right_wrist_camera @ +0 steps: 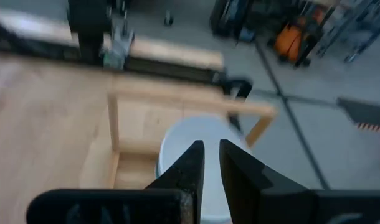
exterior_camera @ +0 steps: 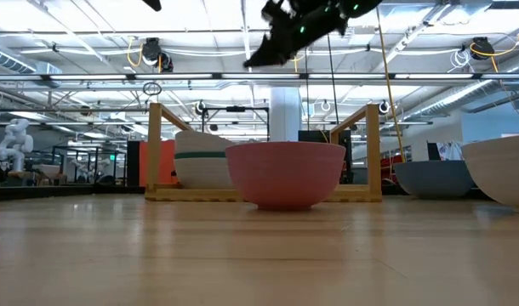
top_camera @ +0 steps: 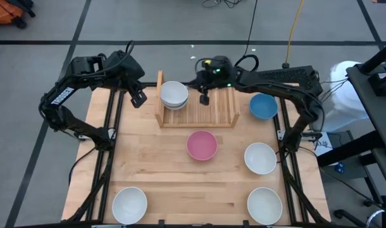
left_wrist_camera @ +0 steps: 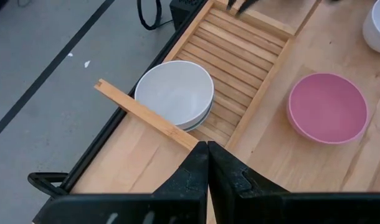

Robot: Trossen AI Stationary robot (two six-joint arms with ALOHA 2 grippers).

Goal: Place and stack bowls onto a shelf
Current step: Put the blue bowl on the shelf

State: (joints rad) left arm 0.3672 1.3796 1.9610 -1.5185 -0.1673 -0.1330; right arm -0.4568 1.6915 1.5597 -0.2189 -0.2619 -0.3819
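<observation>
Right gripper (top_camera: 204, 99) hovers over the shelf (top_camera: 212, 111) beside the stacked white bowls (top_camera: 174, 94), jaws slightly parted, empty — swinging low could clip that stack. Left gripper (top_camera: 138, 98) closed, empty, waiting nearby.

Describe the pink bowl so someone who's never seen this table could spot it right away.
Start at the wooden shelf at the table's far edge, which holds a stack of white bowls at its left end. Just in front of the shelf, near the table's middle, sits the pink bowl. It is the only pink one; its neighbours are white or blue.
</observation>
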